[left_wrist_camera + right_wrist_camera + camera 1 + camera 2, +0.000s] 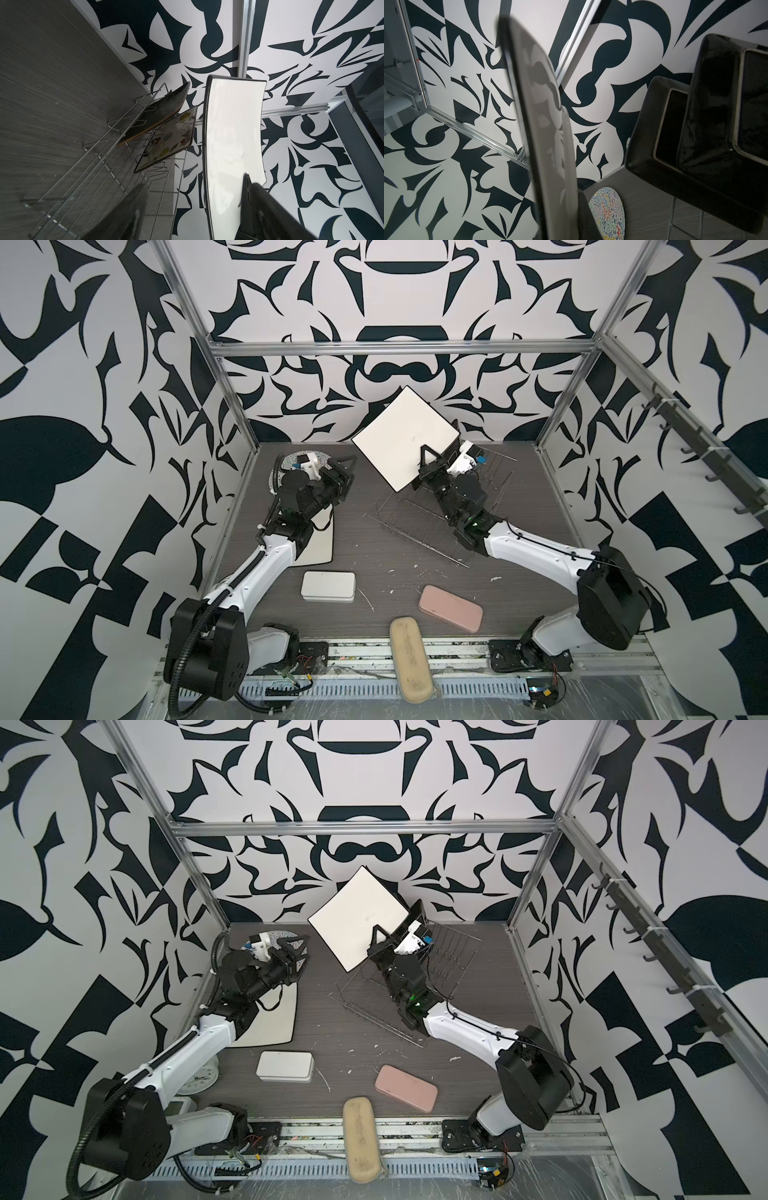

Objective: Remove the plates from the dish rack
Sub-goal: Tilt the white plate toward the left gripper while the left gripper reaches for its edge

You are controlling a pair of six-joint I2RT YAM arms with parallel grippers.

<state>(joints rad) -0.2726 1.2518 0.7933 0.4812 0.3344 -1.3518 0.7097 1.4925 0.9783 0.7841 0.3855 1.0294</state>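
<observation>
The right claw (428,462), clamped on the lower rim of a square white-backed plate (405,435), holds it tilted above the dish rack (415,531); the left claw (348,477) gapes empty nearby. Glazed, stiff and breakable, the plate likely needs a firm rim grip.

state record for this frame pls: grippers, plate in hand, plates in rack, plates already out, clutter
left gripper: open, empty, left of the dish rack
right gripper: shut on white-backed square plate, raised and tilted
in rack: black plate, flowered plate, both leaning in the prongs
unloaded: round squiggle plate, cream square plate, both lying flat
clutter: white tin, pink case, beige case
</observation>
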